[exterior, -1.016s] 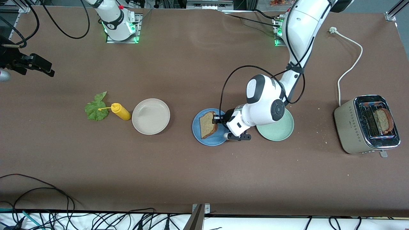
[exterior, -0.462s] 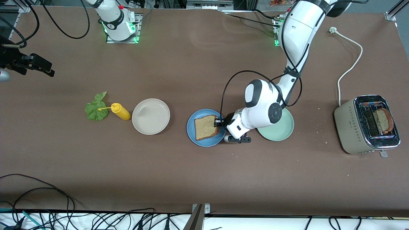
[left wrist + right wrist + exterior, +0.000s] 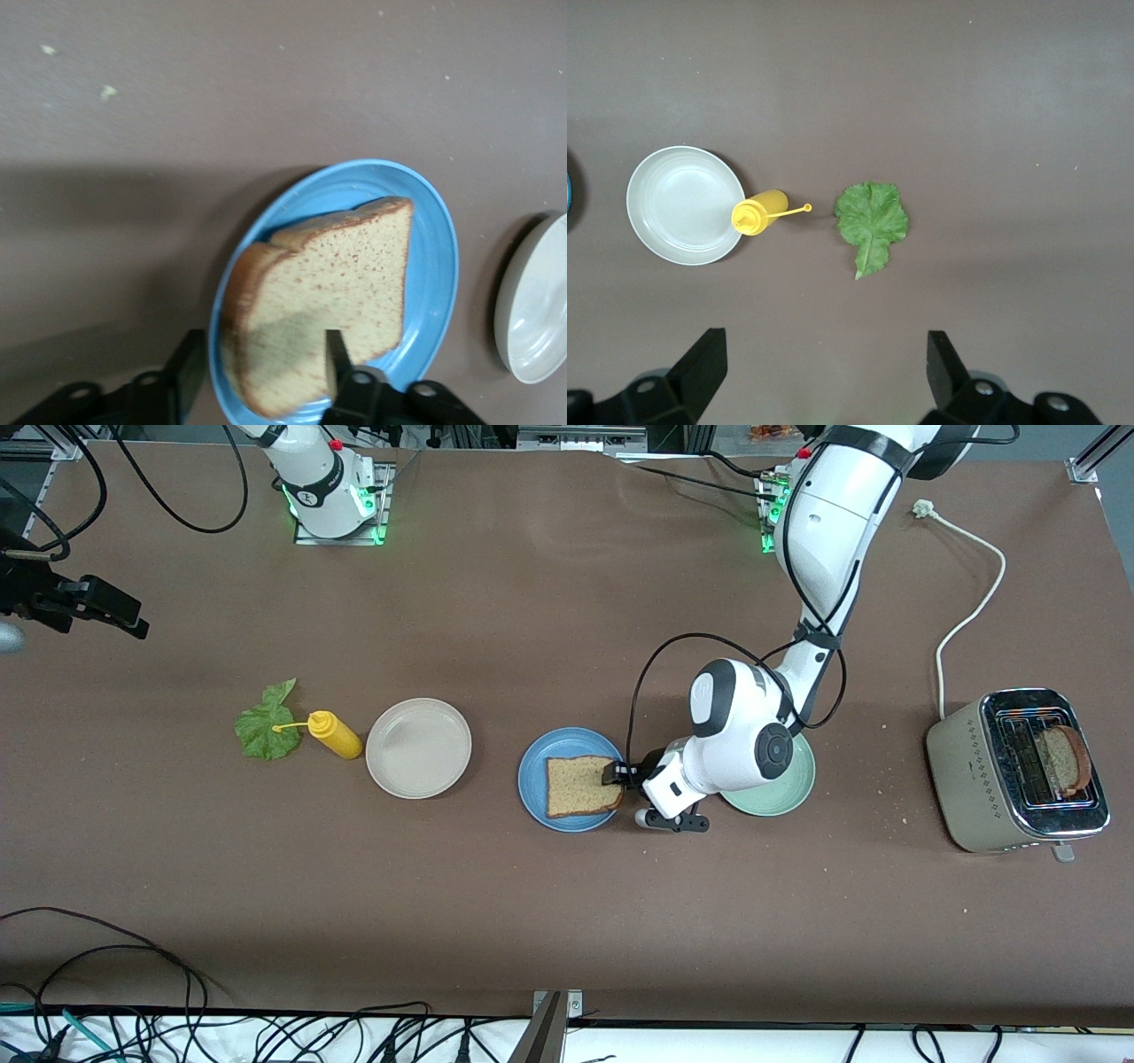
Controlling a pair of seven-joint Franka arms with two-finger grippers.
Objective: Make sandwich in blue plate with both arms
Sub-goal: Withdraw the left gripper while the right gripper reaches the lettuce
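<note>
Bread slice: flat on the blue plate, mid-table. Likely light, crumbly, dents easily; grip by a crust edge.

Left gripper: fingers apart, astride the slice's edge.

Lettuce leaf: limp; toward the right arm's end, just short of the mustard bottle's nozzle.

Right gripper: open over the table near the leaf.

Second slice: in the toaster.
</note>
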